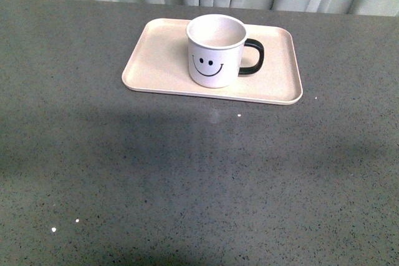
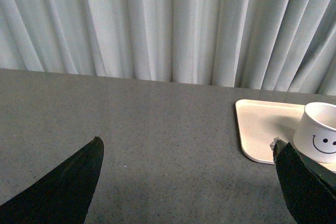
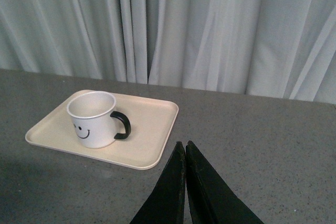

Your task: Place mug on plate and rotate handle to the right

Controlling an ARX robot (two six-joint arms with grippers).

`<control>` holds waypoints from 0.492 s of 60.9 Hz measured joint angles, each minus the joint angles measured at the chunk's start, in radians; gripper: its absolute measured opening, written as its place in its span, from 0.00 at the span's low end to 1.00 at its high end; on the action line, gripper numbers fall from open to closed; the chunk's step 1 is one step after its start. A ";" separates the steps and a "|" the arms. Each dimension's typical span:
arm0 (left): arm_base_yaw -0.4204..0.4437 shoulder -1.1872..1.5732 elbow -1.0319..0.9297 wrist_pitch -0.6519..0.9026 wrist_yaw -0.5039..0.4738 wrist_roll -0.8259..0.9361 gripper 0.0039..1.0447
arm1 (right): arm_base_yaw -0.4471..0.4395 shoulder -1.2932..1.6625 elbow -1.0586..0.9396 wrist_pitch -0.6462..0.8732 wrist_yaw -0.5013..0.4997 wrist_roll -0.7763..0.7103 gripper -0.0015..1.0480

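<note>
**Both grippers clear of the mug, which stands on the plate**

Your left gripper (image 2: 186,182) shows its two dark fingers spread wide apart with bare tabletop between them and nothing in its hold. Your right gripper (image 3: 185,153) has its fingers pressed together tip to tip, closed on nothing. Neither arm appears in the front view.

Working down in size, the grey speckled table (image 1: 199,179) lies under and ahead of both grippers, with pale pleated curtains (image 3: 210,30) hanging along its far edge.

The plate (image 1: 159,48) lies ahead of both grippers, flat on the table near the far edge. From your right gripper it lies ahead and off to the left, well apart from the fingertips; from your left gripper it lies ahead and to the right, its near corner showing just beyond the right-hand finger (image 2: 304,187).

The mug (image 1: 215,51) stands upright on the plate, near its middle, with its smiley face turned toward you. It is untouched by either gripper.

The handle (image 1: 252,57) sticks out to the right side of the mug, over the plate's surface, on the side nearer your right gripper.
</note>
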State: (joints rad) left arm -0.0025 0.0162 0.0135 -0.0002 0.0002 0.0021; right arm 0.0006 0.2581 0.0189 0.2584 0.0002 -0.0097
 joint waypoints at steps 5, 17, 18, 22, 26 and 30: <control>0.000 0.000 0.000 0.000 0.000 0.000 0.91 | 0.000 -0.027 0.000 -0.026 0.000 0.000 0.02; 0.000 0.000 0.000 0.000 0.000 0.000 0.91 | 0.000 -0.145 0.000 -0.169 -0.001 0.000 0.02; 0.000 0.000 0.000 0.000 0.000 0.000 0.91 | 0.000 -0.160 0.000 -0.189 -0.002 0.000 0.02; 0.000 0.000 0.000 0.000 0.000 0.000 0.91 | 0.000 -0.234 0.000 -0.249 0.000 0.000 0.02; 0.000 0.000 0.000 0.000 0.000 0.000 0.91 | 0.000 -0.249 0.000 -0.254 0.000 0.000 0.02; 0.000 0.000 0.000 0.000 0.000 0.000 0.91 | 0.000 -0.251 0.000 -0.255 0.000 0.000 0.02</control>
State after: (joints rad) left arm -0.0025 0.0162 0.0135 -0.0002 0.0002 0.0021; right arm 0.0006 0.0074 0.0189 0.0032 0.0006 -0.0097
